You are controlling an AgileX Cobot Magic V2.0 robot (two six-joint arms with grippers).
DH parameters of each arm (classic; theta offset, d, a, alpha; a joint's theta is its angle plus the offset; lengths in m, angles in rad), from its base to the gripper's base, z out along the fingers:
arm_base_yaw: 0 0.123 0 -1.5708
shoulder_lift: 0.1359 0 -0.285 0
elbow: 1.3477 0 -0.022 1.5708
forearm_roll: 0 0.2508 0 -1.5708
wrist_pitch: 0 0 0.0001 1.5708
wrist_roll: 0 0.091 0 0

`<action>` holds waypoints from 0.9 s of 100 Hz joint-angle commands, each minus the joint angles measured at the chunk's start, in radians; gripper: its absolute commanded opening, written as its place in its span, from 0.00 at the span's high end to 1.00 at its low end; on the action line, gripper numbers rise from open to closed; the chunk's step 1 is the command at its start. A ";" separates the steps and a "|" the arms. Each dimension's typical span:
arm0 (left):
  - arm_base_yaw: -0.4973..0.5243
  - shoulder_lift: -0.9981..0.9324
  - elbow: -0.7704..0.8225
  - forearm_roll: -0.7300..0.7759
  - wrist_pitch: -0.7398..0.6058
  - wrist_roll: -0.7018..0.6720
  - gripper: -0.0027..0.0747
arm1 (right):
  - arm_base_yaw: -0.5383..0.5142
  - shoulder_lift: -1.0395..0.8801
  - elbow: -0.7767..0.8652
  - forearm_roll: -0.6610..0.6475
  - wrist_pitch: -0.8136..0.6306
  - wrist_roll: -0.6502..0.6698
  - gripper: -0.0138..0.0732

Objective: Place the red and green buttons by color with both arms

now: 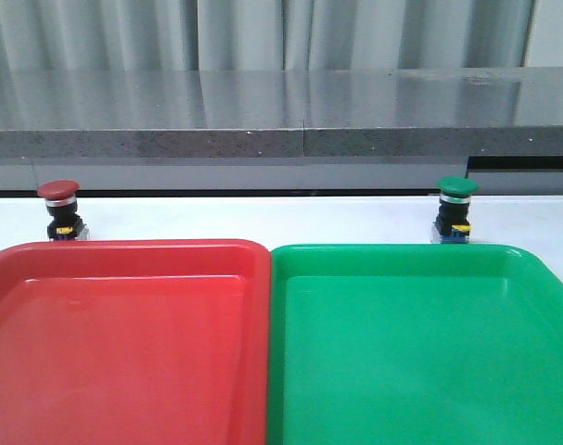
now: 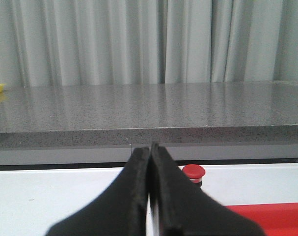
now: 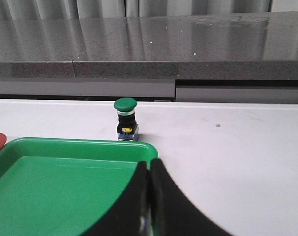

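**Both buttons parked on the table behind the trays, both grippers pinched together**

So here's how it looks. The red button [image 1: 59,209] stands upright on the white table [image 1: 262,218], just behind the far rim of the red tray [image 1: 123,343], toward that tray's left side. The green button [image 1: 455,211] is also upright, just behind the far rim of the green tray [image 1: 420,352], over toward the right. The two are well apart from each other, each one behind the tray of its own color but not in it. The trays sit side by side, edges touching or very nearly so down the middle.

Neither arm shows in the front view. In the left wrist view the left gripper [image 2: 150,147] has its fingers pressed flat against each other with nothing between them, and the red button's cap [image 2: 193,171] peeks out just past one finger, mostly hidden. A corner of the red tray [image 2: 271,216] shows there too.

Same deal on the other side: the right gripper [image 3: 149,164] is pinched together and holding nothing, hanging over the green tray [image 3: 65,187], with the green button [image 3: 125,119] in plain sight beyond the tray's rim. A grey stone-look ledge [image 1: 281,120] runs along the back, with pale curtains [image 1: 262,32] behind it.
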 commanded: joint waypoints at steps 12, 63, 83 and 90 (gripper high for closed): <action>0.002 -0.029 0.041 -0.008 -0.078 -0.005 0.99 | -0.004 -0.018 -0.014 -0.008 -0.086 -0.003 0.92; 0.002 0.031 -0.150 -0.062 0.159 -0.005 0.99 | -0.004 -0.018 -0.014 -0.008 -0.086 -0.003 0.92; 0.002 0.189 -0.371 -0.109 0.342 -0.005 0.99 | -0.004 -0.018 -0.014 -0.008 -0.086 -0.003 0.92; 0.002 0.259 -0.450 -0.126 0.404 -0.005 0.99 | -0.004 -0.018 -0.014 -0.008 -0.086 -0.003 0.92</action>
